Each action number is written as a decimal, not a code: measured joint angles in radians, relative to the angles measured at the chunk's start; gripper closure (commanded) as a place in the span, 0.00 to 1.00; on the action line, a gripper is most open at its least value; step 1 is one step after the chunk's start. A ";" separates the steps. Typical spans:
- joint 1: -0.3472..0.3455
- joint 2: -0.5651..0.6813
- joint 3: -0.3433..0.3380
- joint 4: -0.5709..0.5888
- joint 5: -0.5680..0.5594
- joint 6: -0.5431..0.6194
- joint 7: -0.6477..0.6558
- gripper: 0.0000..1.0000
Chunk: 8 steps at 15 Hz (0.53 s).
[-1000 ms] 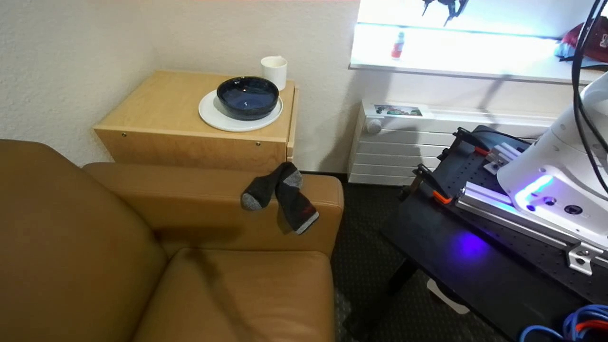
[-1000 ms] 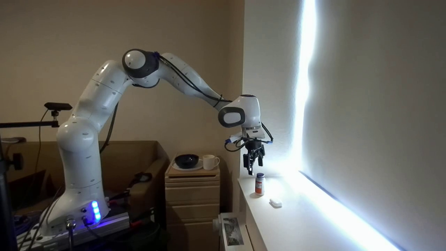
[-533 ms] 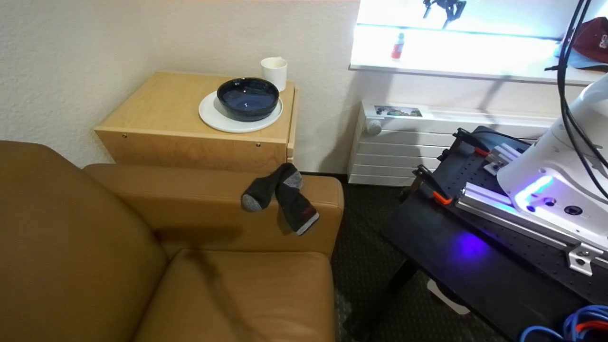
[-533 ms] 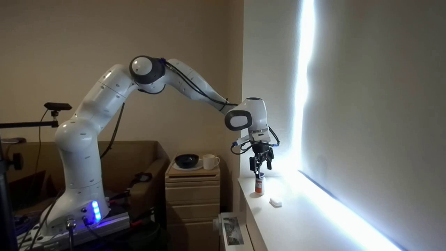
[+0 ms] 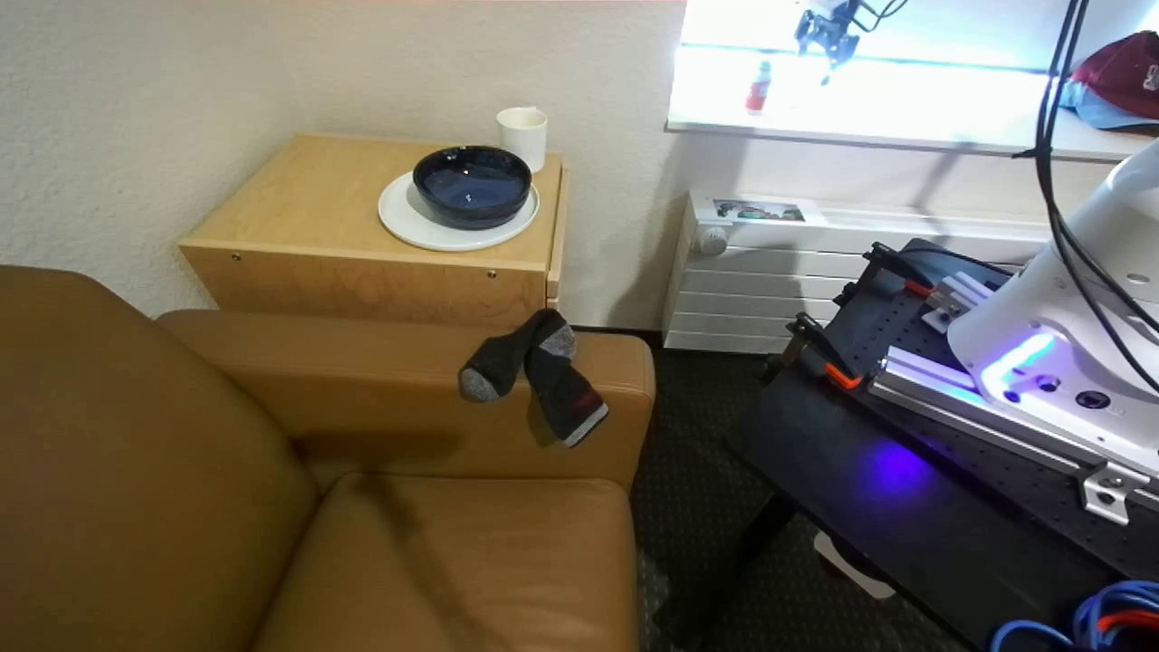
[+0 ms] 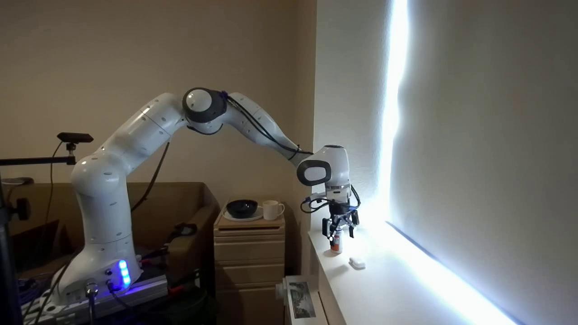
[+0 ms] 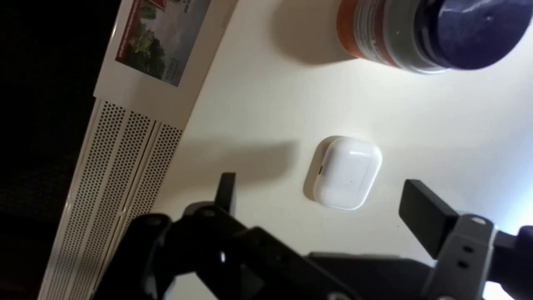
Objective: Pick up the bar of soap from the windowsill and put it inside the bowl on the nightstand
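The bar of soap (image 7: 349, 173) is a small glossy white rounded block with a tiny dark slit, looking like an earbud case. It lies flat on the white windowsill (image 7: 258, 112). It also shows in an exterior view (image 6: 357, 262); elsewhere glare hides it. My gripper (image 7: 320, 191) is open and empty above the sill, its fingers apart on either side of the soap in the wrist view. In both exterior views the gripper (image 5: 826, 56) (image 6: 342, 234) hangs above the sill. The dark blue bowl (image 5: 473, 187) sits on a white plate on the tan nightstand (image 5: 308, 195).
A bottle (image 7: 374, 33) with a dark blue cap stands on the sill near the soap. A white mug (image 5: 522, 140) stands beside the plate (image 5: 405, 222). The radiator (image 5: 770, 290) is below the sill. A cap (image 5: 1123, 81) lies at the sill's far end.
The arm has lowered and my gripper has come down closer to the windowsill, also shifting right in an exterior view. It stays open. The soap, bottle and bowl have not moved.
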 measured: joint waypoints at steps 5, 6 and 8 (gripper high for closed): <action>-0.013 0.095 0.005 0.115 0.005 0.029 0.205 0.00; -0.018 0.111 0.005 0.137 0.005 0.035 0.240 0.00; -0.026 0.136 0.005 0.168 0.004 0.037 0.274 0.00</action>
